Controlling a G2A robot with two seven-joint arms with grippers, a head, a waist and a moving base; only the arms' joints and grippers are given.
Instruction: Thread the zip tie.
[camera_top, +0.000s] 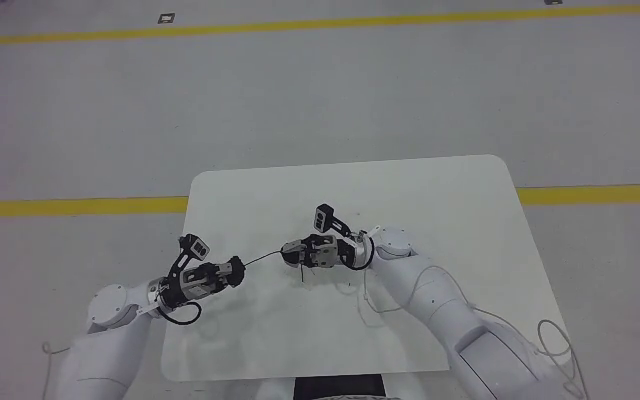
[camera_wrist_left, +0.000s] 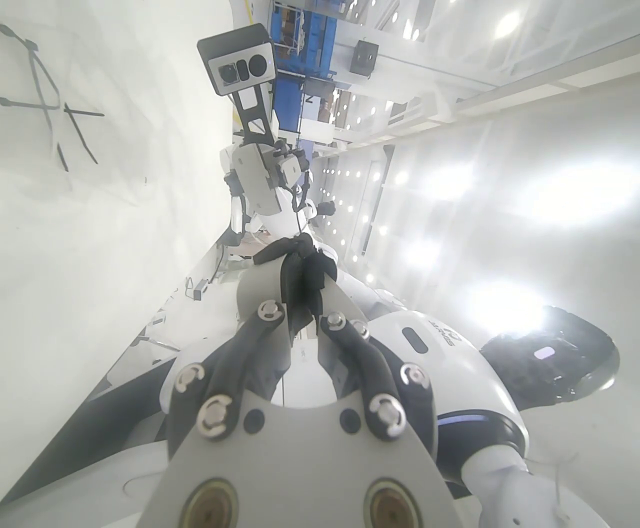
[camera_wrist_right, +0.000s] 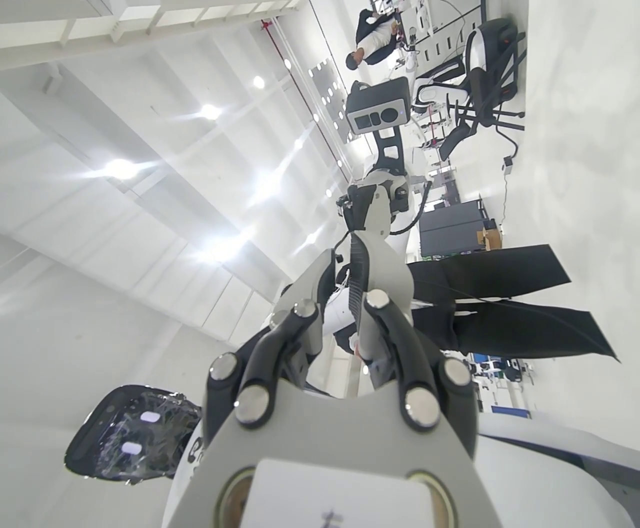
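Zip tie (camera_top: 262, 259) runs as a thin black line over the bench (camera_top: 420, 200), stretched between your two hands above the front half of the white top. Your left hand (camera_top: 238, 268) is clenched on one end; the left wrist view shows its fingers (camera_wrist_left: 270, 280) pinched together on something black. Your right hand (camera_top: 289, 250) is at the other end, and in the right wrist view its ribbed-padded fingers (camera_wrist_right: 387, 272) stand slightly apart. The hands face each other, near but apart.
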